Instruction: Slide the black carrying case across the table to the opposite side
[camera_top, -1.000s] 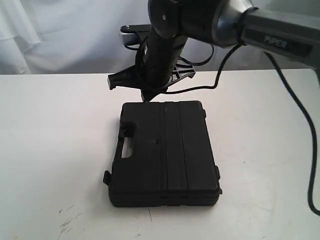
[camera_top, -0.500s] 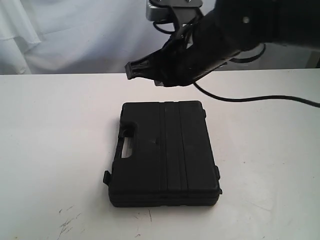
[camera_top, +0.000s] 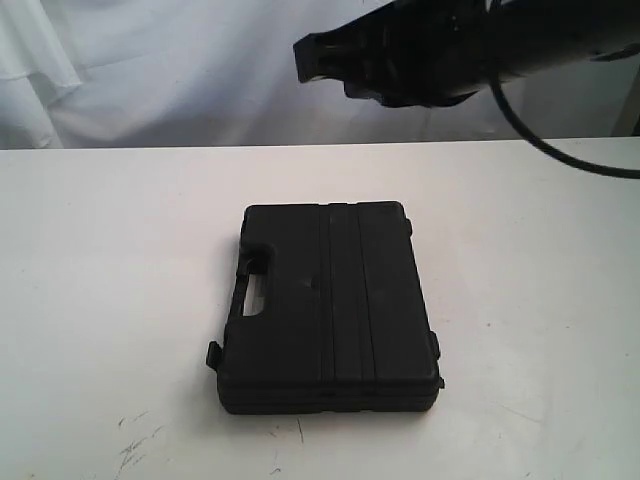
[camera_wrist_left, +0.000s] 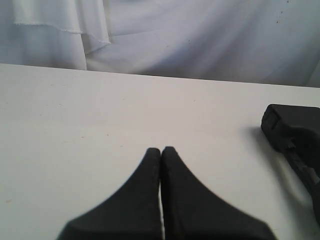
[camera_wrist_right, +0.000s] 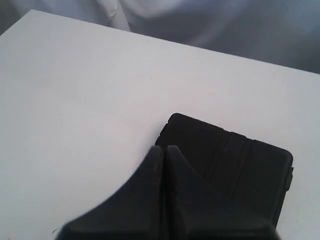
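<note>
Case (camera_top: 328, 308) lies flat mid-table (camera_top: 110, 260), well in from both side edges, handle facing the left edge. Right gripper (camera_top: 308, 58) hangs high above the far edge, fingers pressed together, empty. Left gripper (camera_wrist_left: 160, 149) is likewise closed on nothing, over bare tabletop, clear of the case.

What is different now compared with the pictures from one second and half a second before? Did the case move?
The right hand rose from low beside the far edge of the black case to well above the table. It is shut and holds nothing. The case stayed where it was, lying flat with its handle side toward the left of the exterior view.
</note>
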